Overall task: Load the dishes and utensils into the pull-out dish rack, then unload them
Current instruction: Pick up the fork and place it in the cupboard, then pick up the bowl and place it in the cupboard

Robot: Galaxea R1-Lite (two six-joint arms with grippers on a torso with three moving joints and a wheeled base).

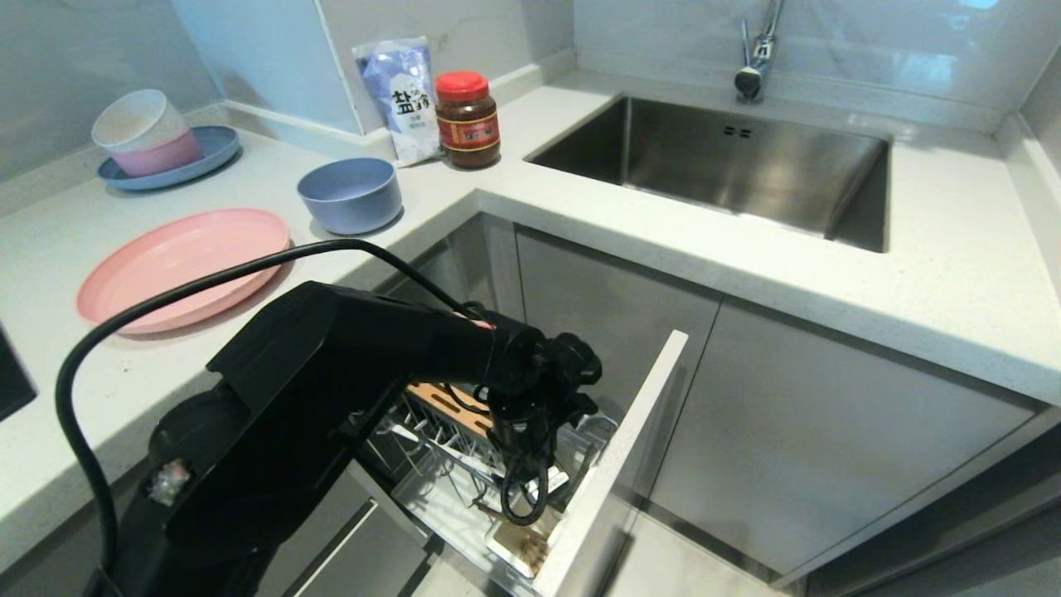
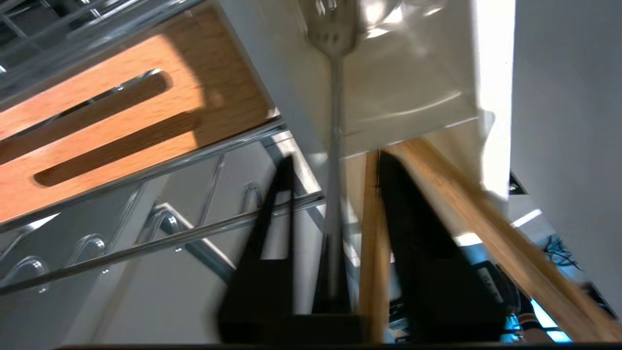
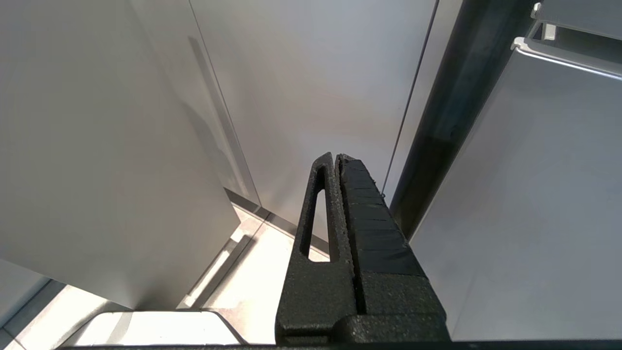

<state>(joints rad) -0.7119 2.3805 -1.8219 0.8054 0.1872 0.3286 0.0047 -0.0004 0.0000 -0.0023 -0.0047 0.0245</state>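
Observation:
My left arm (image 1: 373,365) reaches down into the pull-out dish rack (image 1: 431,464), behind its pale front panel (image 1: 617,464). In the left wrist view my left gripper (image 2: 336,155) is open above the white cutlery box (image 2: 413,73). A silver utensil handle (image 2: 333,146) stands free between the fingers. One wooden chopstick (image 2: 374,218) lies against the inner side of a finger; the other chopstick (image 2: 486,214) is outside it. The slotted wooden bar (image 2: 112,112) is beside. The pink plate (image 1: 182,265) and blue-grey bowl (image 1: 350,195) sit on the counter. My right gripper (image 3: 336,156) is shut, empty, parked by cabinet fronts.
A steel sink (image 1: 746,166) with a faucet (image 1: 754,58) lies at the back right. A red-lidded jar (image 1: 467,120) and a salt bag (image 1: 402,95) stand in the corner. A blue plate (image 1: 211,153) carries stacked white and pink bowls. A black cable (image 1: 166,307) arcs over the arm.

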